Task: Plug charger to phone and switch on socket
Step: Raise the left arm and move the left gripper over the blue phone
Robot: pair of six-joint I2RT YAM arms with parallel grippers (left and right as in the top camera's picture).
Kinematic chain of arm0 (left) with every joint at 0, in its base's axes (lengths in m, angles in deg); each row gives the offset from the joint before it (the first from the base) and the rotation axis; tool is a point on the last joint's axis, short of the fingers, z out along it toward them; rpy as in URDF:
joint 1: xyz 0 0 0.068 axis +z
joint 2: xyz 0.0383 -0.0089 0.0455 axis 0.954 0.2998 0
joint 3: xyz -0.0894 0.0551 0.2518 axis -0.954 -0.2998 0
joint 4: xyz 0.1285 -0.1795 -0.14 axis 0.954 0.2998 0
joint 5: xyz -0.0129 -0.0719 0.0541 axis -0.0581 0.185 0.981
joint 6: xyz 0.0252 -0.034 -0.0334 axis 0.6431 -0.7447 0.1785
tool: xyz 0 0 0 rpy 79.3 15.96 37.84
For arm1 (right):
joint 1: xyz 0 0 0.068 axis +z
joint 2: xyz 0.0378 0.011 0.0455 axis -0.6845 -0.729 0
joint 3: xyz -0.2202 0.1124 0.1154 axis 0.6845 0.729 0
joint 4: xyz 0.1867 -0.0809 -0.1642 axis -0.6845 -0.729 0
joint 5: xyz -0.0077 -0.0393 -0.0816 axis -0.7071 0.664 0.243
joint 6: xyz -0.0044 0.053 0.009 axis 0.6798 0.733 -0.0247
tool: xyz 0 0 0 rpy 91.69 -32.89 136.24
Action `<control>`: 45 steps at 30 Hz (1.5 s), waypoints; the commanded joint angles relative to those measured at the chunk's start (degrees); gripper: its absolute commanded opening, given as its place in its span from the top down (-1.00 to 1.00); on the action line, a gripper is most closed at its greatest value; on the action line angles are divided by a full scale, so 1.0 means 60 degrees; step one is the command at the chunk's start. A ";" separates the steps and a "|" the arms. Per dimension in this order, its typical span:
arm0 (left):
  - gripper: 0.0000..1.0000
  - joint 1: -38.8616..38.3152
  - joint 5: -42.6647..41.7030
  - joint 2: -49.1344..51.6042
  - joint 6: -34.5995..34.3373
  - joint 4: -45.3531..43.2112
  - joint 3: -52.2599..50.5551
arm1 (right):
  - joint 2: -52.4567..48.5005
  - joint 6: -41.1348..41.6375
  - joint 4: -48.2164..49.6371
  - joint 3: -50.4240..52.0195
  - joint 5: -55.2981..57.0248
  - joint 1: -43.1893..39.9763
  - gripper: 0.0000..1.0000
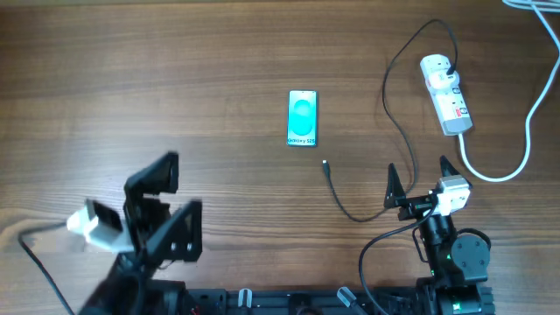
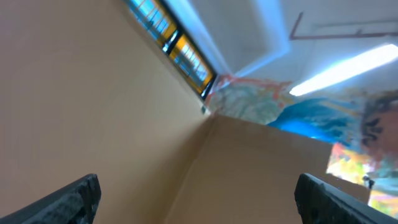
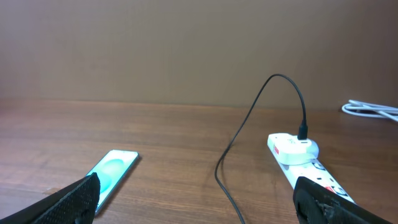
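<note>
The phone (image 1: 302,118) lies flat mid-table, cyan screen up; it also shows at the lower left of the right wrist view (image 3: 112,176). The charger cable (image 1: 398,114) runs from a white adapter (image 1: 435,66) on the socket (image 1: 447,96) down to its loose connector tip (image 1: 325,163), below and right of the phone. In the right wrist view the cable (image 3: 249,121) rises from the adapter on the socket (image 3: 301,158). My right gripper (image 1: 418,179) is open and empty, near the front edge, above the cable's low loop. My left gripper (image 1: 166,188) is open, empty, tilted upward at front left.
The socket's thick white cord (image 1: 516,140) loops along the right edge of the table. The left wrist view shows a wall and ceiling (image 2: 249,93), a window edge, a ceiling light and a colourful painting. A black robot cable (image 1: 385,254) curls by the right arm's base.
</note>
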 commanded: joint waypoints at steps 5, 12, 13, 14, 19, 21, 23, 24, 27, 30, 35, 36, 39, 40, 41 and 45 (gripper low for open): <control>-1.00 -0.0044 -0.3213 0.3719 0.0994 -0.0018 0.2080 | 0.0000 0.0062 0.0015 0.0007 0.0098 0.0044 -0.99; -0.99 -0.0058 -0.3537 0.5373 0.0470 -0.0499 0.2087 | 0.0000 0.0062 0.0015 0.0007 0.0098 0.0044 -0.99; -1.00 -0.0109 -0.3588 0.5581 0.0452 -0.0495 0.2095 | 0.0000 0.0062 0.0015 0.0007 0.0098 0.0044 -1.00; -1.00 -0.0164 -0.3585 0.5697 0.0455 -0.0495 0.2106 | 0.0000 0.0062 0.0015 0.0007 0.0098 0.0044 -0.99; -0.99 -0.0514 -0.3552 0.6604 0.0561 0.0109 0.2681 | 0.0000 0.0058 0.0015 0.0007 0.0098 0.0044 -0.99; -0.99 -0.0634 -0.3588 0.7060 0.0900 0.1111 0.3246 | 0.0000 0.0062 0.0015 0.0007 0.0098 0.0044 -0.99; -0.99 -0.0929 -0.3461 0.7734 0.2040 0.3435 0.4517 | 0.0000 0.0058 0.0015 0.0007 0.0098 0.0044 -1.00; -0.99 -0.1053 -0.2976 0.7941 0.2222 0.4601 0.5064 | 0.0000 0.0062 0.0015 0.0007 0.0098 0.0044 -0.99; -0.99 -0.1687 -0.0860 0.8590 0.3198 0.8091 0.6852 | 0.0000 0.0058 0.0015 0.0007 0.0098 0.0044 -0.99; -0.99 -0.2608 0.1953 0.9235 0.3719 1.0768 0.8470 | 0.0000 0.0058 0.0015 0.0007 0.0098 0.0044 -1.00; -0.99 -0.4051 0.6375 1.0400 0.3712 1.3398 1.0069 | 0.0000 0.0058 0.0015 0.0007 0.0098 0.0044 -0.99; -0.99 -0.4156 0.6495 1.0528 0.3701 1.3493 1.0069 | 0.0000 0.0062 0.0015 0.0007 0.0098 0.0044 -0.98; -0.99 -0.4149 0.5927 1.1020 0.3526 1.3948 1.0127 | 0.0000 0.0058 0.0015 0.0007 0.0098 0.0044 -0.99; -1.00 -0.4033 0.5544 1.1256 0.3530 1.4203 1.0211 | 0.0000 0.0058 0.0015 0.0007 0.0098 0.0044 -0.99; -0.99 -0.3898 0.5191 1.1504 0.3537 1.4433 1.0324 | 0.0000 0.0062 0.0011 0.0007 0.0098 0.0044 -0.99; -0.99 -0.3479 0.4087 1.2513 0.4022 1.5212 1.1103 | 0.0000 0.0062 0.0015 0.0007 0.0098 0.0044 -0.99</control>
